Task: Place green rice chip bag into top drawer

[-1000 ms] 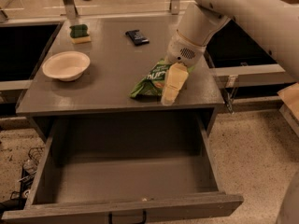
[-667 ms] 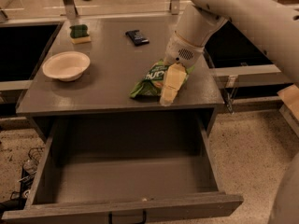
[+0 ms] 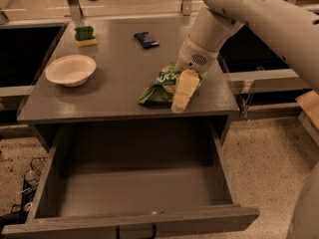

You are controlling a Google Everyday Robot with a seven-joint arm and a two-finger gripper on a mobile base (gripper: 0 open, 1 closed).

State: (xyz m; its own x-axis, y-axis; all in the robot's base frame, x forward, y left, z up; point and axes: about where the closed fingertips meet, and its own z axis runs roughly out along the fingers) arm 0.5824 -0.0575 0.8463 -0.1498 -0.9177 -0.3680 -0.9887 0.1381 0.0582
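The green rice chip bag (image 3: 158, 86) lies crumpled on the grey tabletop (image 3: 119, 78), near its front right edge. My gripper (image 3: 182, 89) hangs from the white arm and reaches down onto the bag's right side, covering part of it. The top drawer (image 3: 134, 190) is pulled out wide below the tabletop. Its grey interior has nothing in it, and its black handle (image 3: 135, 231) shows on the front panel.
A white bowl (image 3: 71, 69) sits at the left of the tabletop. A green-and-yellow sponge (image 3: 85, 35) lies at the back left and a small dark packet (image 3: 146, 39) at the back middle. Dark openings flank the table, and speckled floor lies to the right.
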